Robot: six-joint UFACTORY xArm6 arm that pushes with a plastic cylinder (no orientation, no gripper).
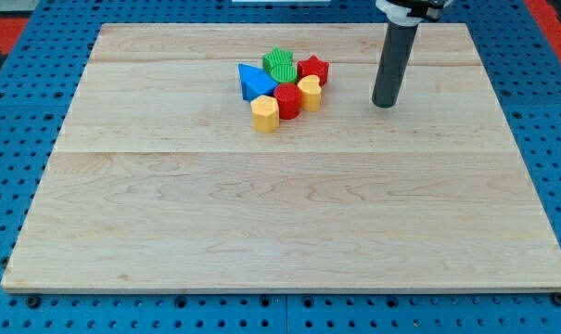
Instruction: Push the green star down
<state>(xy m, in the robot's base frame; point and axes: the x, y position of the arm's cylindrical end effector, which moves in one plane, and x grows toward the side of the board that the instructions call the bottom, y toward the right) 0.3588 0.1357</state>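
Note:
The green star (pixel 277 59) sits at the top of a tight cluster of blocks on the wooden board (pixel 280 204), in the view's upper middle. Below it is a green round block (pixel 284 74). A red star (pixel 313 69) is to its right, a blue triangle (pixel 254 82) to its lower left. A red block (pixel 287 100), a yellow heart (pixel 310 93) and a yellow hexagon (pixel 265 113) form the cluster's lower edge. My tip (pixel 384 104) rests on the board to the right of the cluster, apart from every block.
The board lies on a blue pegboard surface (pixel 20 111) that surrounds it on all sides. The rod's mount (pixel 410 9) shows at the view's top edge.

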